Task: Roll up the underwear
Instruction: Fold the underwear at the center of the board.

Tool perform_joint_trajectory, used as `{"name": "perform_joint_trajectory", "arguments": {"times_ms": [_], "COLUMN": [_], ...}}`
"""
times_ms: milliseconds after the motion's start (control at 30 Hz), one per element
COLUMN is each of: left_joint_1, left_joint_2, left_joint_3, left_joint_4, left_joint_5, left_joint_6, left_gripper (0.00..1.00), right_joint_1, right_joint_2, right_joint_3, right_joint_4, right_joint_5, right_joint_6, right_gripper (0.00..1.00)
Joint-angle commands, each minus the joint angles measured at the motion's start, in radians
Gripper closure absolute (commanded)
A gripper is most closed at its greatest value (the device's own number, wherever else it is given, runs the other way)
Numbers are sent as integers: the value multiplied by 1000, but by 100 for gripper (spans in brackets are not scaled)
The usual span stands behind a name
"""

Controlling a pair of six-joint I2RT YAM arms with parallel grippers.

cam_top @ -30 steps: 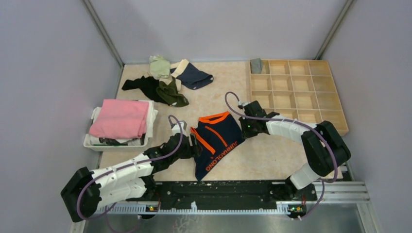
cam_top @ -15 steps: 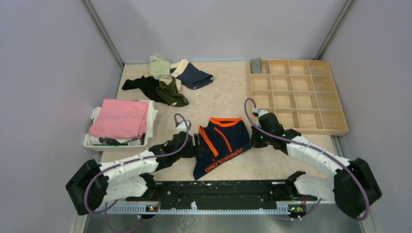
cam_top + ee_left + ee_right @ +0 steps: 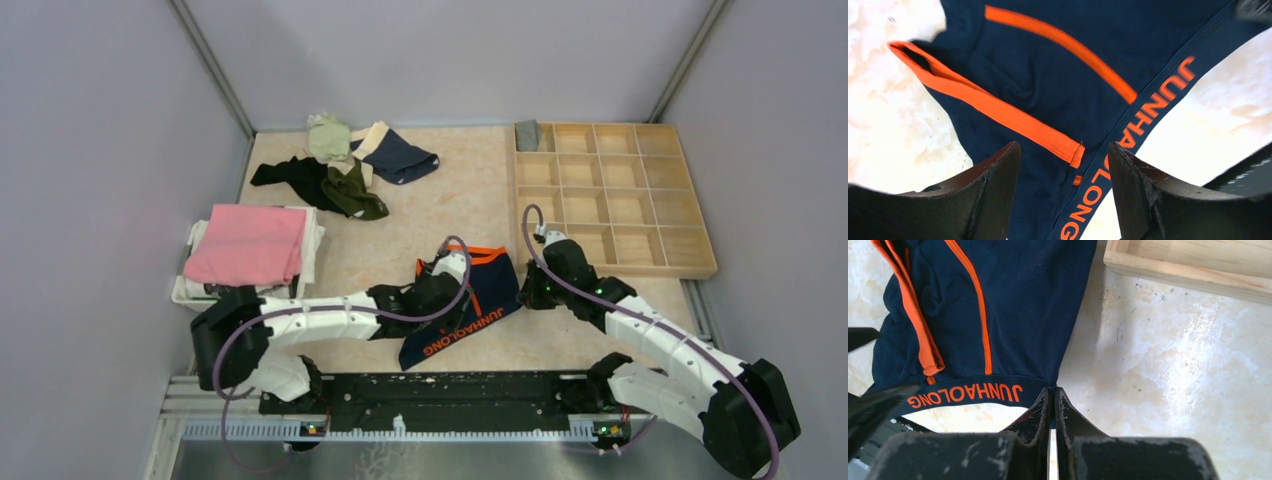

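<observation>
The navy underwear (image 3: 488,303) with orange stripes and lettering lies crumpled on the table's near middle. My right gripper (image 3: 523,295) is shut on the right corner of its waistband; the right wrist view shows this gripper (image 3: 1052,391) pinching the navy underwear (image 3: 1013,300) by a sliver of fabric. My left gripper (image 3: 434,290) hovers open over the garment's left part. In the left wrist view, this gripper (image 3: 1064,167) straddles an orange stripe and the lettered band of the underwear (image 3: 1048,75), touching nothing. Several more underwear (image 3: 350,165) are piled at the back left.
A wooden compartment tray (image 3: 610,195) stands at the back right with a grey roll (image 3: 527,133) in its far left cell; its edge (image 3: 1198,270) is close to my right gripper. A white basket (image 3: 188,290) holds a folded pink cloth (image 3: 247,243) at the left.
My right gripper shut on the waistband corner and drew it toward the near right. My left arm swung right from beside the garment to above it, staying open.
</observation>
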Motion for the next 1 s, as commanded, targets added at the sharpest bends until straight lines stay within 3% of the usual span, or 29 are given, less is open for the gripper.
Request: {"name": "perform_joint_trajectory", "arguments": {"times_ms": [0, 333, 733, 967], "left_joint_1": [-61, -106, -122, -124], "left_joint_2": [104, 236, 257, 285], "left_joint_3": [69, 173, 160, 167], "left_joint_4": [-117, -165, -168, -164], "left_joint_5": [-139, -194, -171, -172], "left_joint_6": [-1, -4, -20, -15], "left_gripper": [30, 38, 43, 51], "right_joint_1": [10, 9, 9, 9], "right_joint_2": [-5, -6, 4, 4], "right_joint_3": [-10, -22, -29, -22], "right_joint_4": [24, 31, 44, 38], "right_joint_5": [-7, -9, -13, -10], "right_joint_6": [17, 7, 5, 0], "right_gripper": [100, 100, 100, 100]}}
